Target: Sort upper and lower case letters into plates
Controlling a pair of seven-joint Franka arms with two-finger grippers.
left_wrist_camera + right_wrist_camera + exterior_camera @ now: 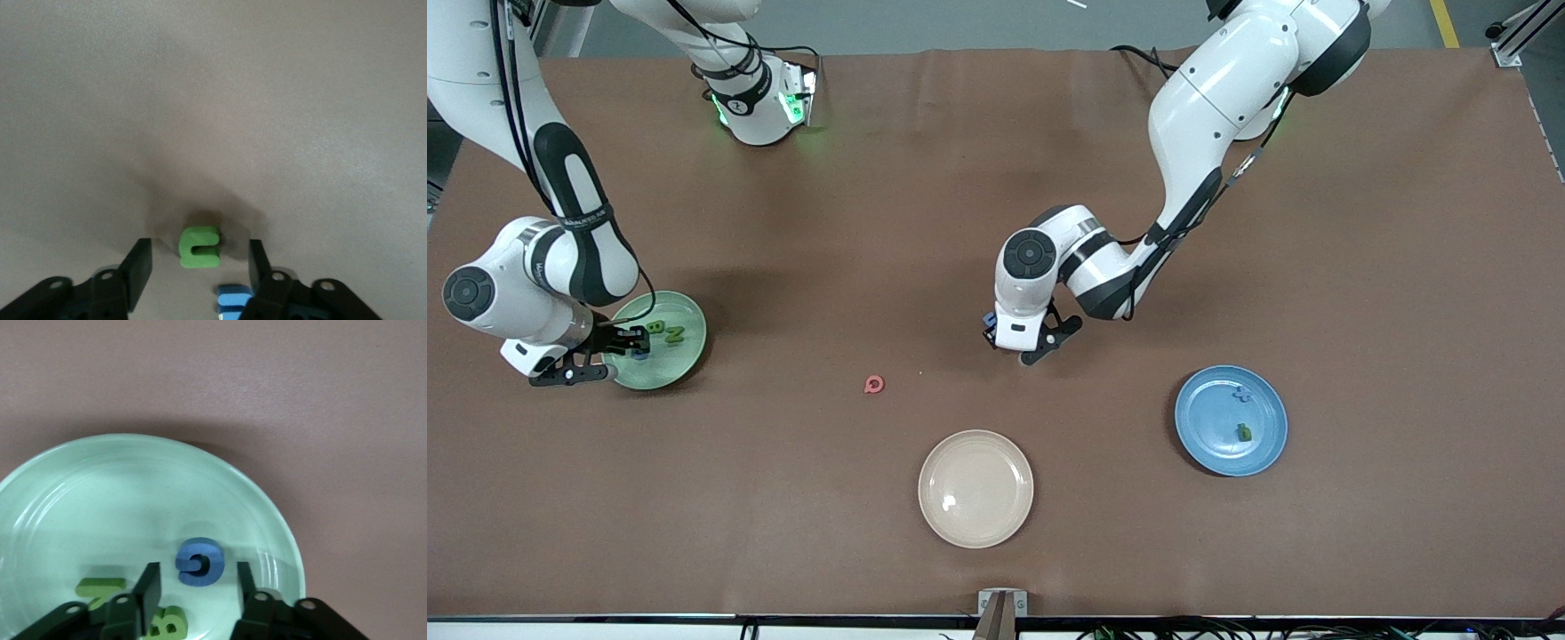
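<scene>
My right gripper is open, low over the pale mint green plate at the right arm's end of the table. In the right wrist view a blue letter lies on the plate between its fingers, apart from both. A green B and a green N lie beside it. My left gripper is open over the table's middle. In the left wrist view a green c lies on the table between its fingers, with a blue letter beside one finger. The blue plate holds a blue letter and a green letter.
A red round letter lies on the brown table between the two grippers, nearer to the front camera. A cream-beige plate stands empty near the front edge. The right arm's elbow hangs over the table edge beside the mint plate.
</scene>
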